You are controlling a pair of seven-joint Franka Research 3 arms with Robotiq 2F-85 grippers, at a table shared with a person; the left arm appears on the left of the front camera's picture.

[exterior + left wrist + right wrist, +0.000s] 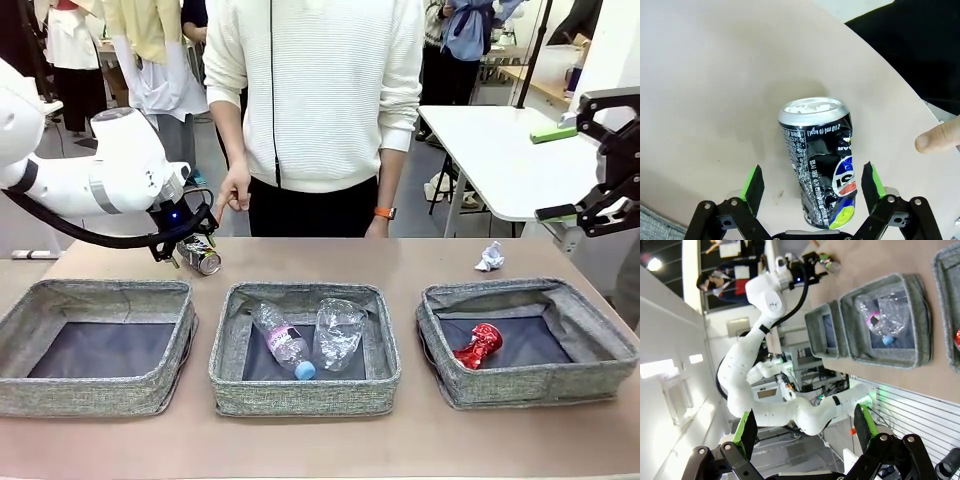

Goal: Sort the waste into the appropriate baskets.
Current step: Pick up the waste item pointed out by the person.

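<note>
Left tool (811, 175) is seen wide open, with the dark printed can (815, 150) lying on the worktop (705, 100) between the pads, not gripped. Right tool (805, 422) is held open and empty. Bottle (283, 343) and cup (340, 333) are placed in the middle basket (300, 388), red can (478, 346) in the right basket (530, 385). Paper ball (489, 257) is left on the worktop behind it.

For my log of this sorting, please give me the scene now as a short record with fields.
left gripper: open, astride dark can on table
right gripper: open, holding nothing
middle basket: clear bottle, plastic cup
right basket: crushed red can
paper ball: on table behind right basket
person's hand: close to dark can
</note>
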